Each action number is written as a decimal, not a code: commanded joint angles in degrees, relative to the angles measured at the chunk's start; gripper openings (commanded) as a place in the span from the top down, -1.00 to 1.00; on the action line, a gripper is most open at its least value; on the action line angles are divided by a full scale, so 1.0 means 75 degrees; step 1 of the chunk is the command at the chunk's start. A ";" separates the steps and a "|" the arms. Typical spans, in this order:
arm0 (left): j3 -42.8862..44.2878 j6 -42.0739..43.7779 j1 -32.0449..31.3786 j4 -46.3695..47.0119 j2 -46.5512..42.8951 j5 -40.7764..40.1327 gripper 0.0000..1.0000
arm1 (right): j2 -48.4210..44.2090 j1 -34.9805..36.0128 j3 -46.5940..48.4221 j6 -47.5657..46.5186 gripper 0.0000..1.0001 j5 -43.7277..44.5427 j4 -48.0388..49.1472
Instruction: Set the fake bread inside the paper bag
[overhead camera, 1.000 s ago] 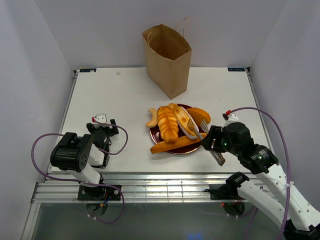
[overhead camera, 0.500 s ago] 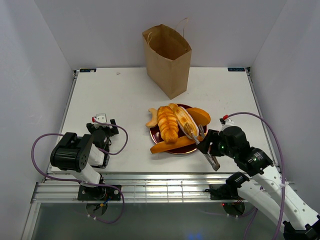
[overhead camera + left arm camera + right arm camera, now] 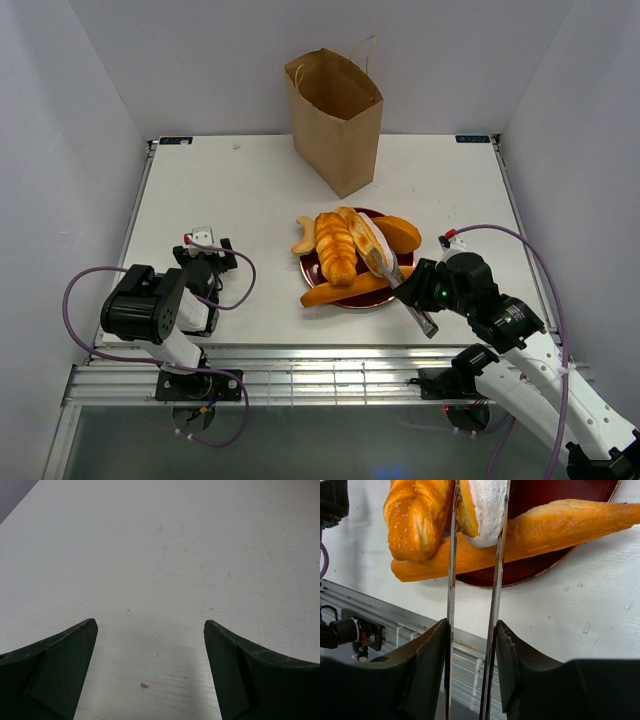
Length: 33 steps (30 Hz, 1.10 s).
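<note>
Clamping tongs [image 3: 495, 580] around roll [image 3: 482, 510], right end effector [image 3: 471, 625]

1. Our left arm [image 3: 150, 305] sits folded low at the worktop's [image 3: 250, 190] near left corner.
2. Our left gripper [image 3: 150, 625] hangs just over the worktop, fingers spread wide.
3. Our right arm [image 3: 510, 320] reaches in from the near right corner toward the middle.
4. Our right gripper [image 3: 471, 625] squeezes metal tongs [image 3: 451, 580] between its fingers.
</note>
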 commanded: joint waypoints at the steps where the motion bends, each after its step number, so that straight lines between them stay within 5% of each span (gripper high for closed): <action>1: 0.0061 -0.0096 0.0025 0.0767 -0.0133 0.0101 -0.96 | -0.0128 0.0017 0.0193 0.0047 0.24 0.0076 0.0463; 8: 0.0062 -0.0096 0.0025 0.0767 -0.0133 0.0101 -0.96 | -0.0186 0.0017 0.0801 -0.0047 0.56 0.0170 0.0147; 20: 0.0073 -0.0096 0.0037 0.0767 -0.0133 0.0101 -0.96 | -0.0339 0.0017 0.2372 -0.0468 0.70 0.1247 -0.0369; 33: 0.0073 -0.0096 0.0025 0.0778 -0.0133 0.0101 -0.96 | 0.0750 0.0017 0.4176 -0.2823 0.68 0.0745 0.1317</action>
